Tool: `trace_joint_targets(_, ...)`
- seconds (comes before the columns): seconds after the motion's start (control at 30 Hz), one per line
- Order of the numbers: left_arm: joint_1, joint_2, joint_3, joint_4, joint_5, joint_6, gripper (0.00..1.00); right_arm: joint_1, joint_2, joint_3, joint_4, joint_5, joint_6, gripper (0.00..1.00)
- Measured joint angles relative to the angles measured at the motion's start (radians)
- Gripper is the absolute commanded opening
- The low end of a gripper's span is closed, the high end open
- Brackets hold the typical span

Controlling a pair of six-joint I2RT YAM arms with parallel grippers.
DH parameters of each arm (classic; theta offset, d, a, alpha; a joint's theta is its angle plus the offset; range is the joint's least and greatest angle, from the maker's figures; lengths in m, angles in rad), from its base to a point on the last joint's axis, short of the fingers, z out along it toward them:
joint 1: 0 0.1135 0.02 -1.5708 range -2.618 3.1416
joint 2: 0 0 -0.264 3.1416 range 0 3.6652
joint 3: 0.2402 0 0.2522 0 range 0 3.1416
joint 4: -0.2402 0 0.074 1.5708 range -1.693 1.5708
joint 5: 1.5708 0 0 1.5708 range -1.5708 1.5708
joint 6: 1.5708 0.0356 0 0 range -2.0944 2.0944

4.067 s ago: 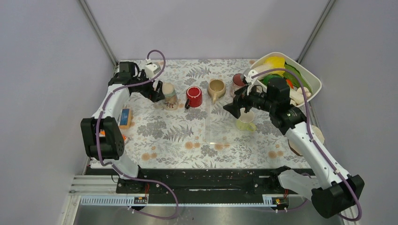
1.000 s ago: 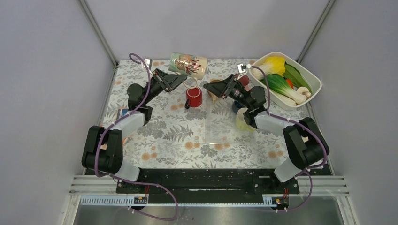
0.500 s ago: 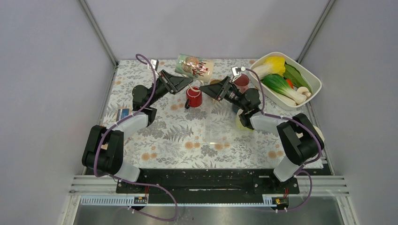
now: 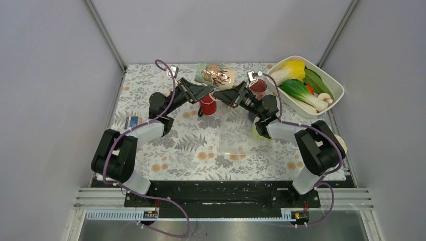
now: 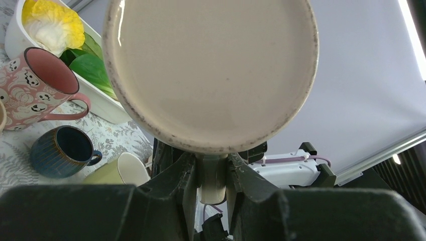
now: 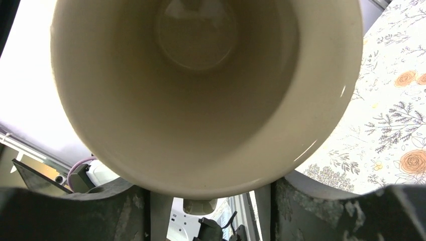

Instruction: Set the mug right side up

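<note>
Comparing with the earlier overhead frames, the floral mug (image 4: 217, 75) has left the tablecloth to the left of the red mug (image 4: 207, 104). It now hangs on its side in the air above the red mug, base towards the left arm. The left gripper (image 5: 213, 176) is clamped narrow on its handle. The right gripper (image 6: 201, 198) has come in from the red mug's right and its jaws, narrowing, straddle the handle. Judgement: a handover is being set up so that the mug can be set down upright. The right fingers (image 6: 301, 206) do not yet bear on the handle. The handle is mostly hidden overhead.
</note>
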Motion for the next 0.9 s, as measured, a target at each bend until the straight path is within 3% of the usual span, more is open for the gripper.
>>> trace_joint_targets(0.67, -0.041, 0.002, 0.000, -0.022, -0.024, 0.100, 0.00, -0.073, -0.002, -0.008, -0.007, -0.004, 0.069, 0.45)
trace_joint_targets(0.9, -0.048, 0.004, 0.000, -0.029, -0.045, 0.132, 0.00, -0.075, -0.005, -0.008, -0.006, -0.009, 0.123, 0.23)
